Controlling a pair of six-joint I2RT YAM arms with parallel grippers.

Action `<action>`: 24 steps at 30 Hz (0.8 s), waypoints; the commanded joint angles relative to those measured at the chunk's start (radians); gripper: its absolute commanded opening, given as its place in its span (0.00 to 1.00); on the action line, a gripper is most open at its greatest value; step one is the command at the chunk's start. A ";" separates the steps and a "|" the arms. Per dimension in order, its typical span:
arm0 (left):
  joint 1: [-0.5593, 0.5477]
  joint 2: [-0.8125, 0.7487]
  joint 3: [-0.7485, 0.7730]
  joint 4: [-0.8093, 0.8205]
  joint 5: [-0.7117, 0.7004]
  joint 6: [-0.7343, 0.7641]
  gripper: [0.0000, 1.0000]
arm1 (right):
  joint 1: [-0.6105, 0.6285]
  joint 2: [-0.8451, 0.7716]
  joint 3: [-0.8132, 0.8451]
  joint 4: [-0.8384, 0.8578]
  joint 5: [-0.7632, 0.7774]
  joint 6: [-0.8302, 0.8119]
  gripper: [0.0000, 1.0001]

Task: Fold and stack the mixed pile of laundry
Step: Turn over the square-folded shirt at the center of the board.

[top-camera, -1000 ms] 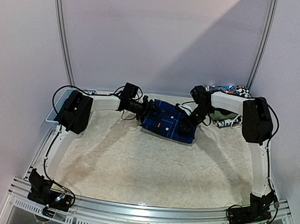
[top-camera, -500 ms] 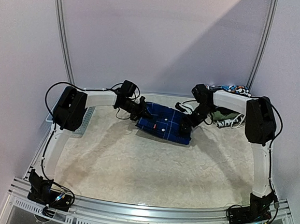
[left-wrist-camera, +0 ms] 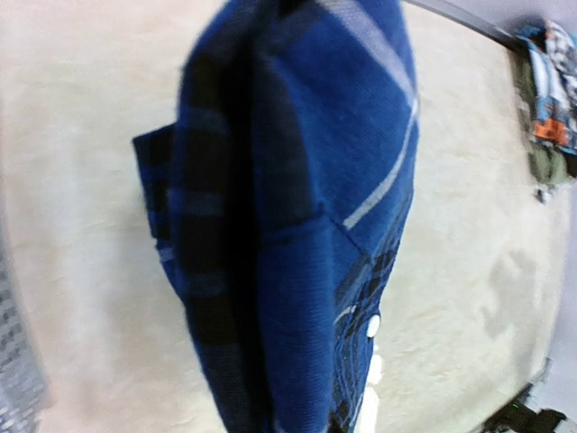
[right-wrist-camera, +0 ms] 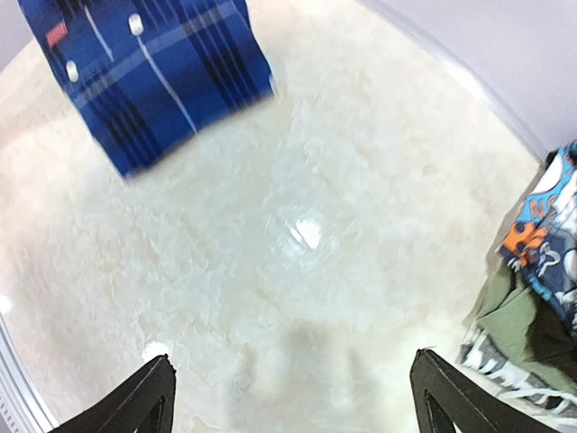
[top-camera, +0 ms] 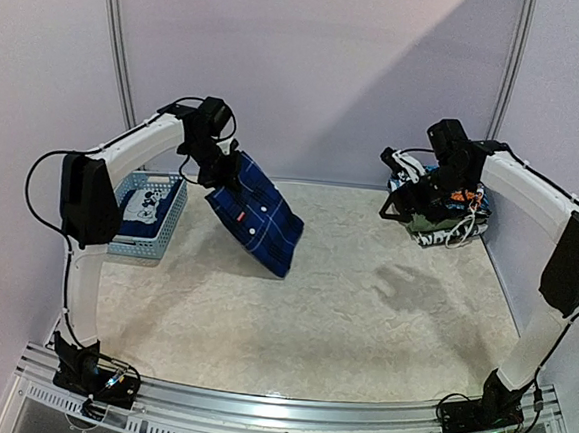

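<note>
My left gripper [top-camera: 217, 171] is shut on the top edge of the folded blue-and-black plaid shirt [top-camera: 257, 211], which hangs in the air, slanting down to the right of the basket. In the left wrist view the plaid shirt [left-wrist-camera: 297, 225] hangs down the middle of the frame and hides the fingers. The rest of the mixed laundry pile [top-camera: 449, 201] lies at the back right corner: olive, white and bright printed cloth. My right gripper [top-camera: 409, 200] hovers just left of that pile. In the right wrist view, the right gripper [right-wrist-camera: 293, 390] is open over bare table, with the pile [right-wrist-camera: 532, 298] at the right edge.
A light-blue slotted basket [top-camera: 127, 247] stands at the left edge with a navy T-shirt with a pale print [top-camera: 156, 204] in it. The cream mat [top-camera: 311, 329] covers the table. White walls close in the back and sides.
The left gripper shut on the plaid shirt, lifted it off the table and swung it up and to the left. The right gripper drew back to the right, towards the pile.
</note>
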 commanded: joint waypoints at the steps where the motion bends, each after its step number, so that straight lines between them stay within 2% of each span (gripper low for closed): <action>1: 0.013 -0.035 0.171 -0.278 -0.256 0.078 0.00 | -0.002 -0.019 -0.053 -0.016 -0.008 -0.014 0.91; 4: 0.009 0.002 0.327 -0.395 -0.371 0.095 0.00 | -0.004 -0.035 -0.083 0.002 -0.017 -0.010 0.91; 8: -0.012 0.040 0.447 -0.474 -0.491 0.122 0.00 | -0.004 -0.048 -0.120 0.010 -0.029 -0.005 0.91; 12: -0.067 0.074 0.470 -0.506 -0.637 0.154 0.00 | -0.007 -0.063 -0.173 0.023 -0.034 -0.008 0.91; 17: -0.154 0.169 0.497 -0.532 -0.737 0.165 0.00 | -0.015 -0.079 -0.200 0.021 -0.037 -0.010 0.91; 24: -0.211 0.214 0.522 -0.517 -0.764 0.167 0.00 | -0.021 -0.113 -0.223 0.018 -0.034 -0.011 0.91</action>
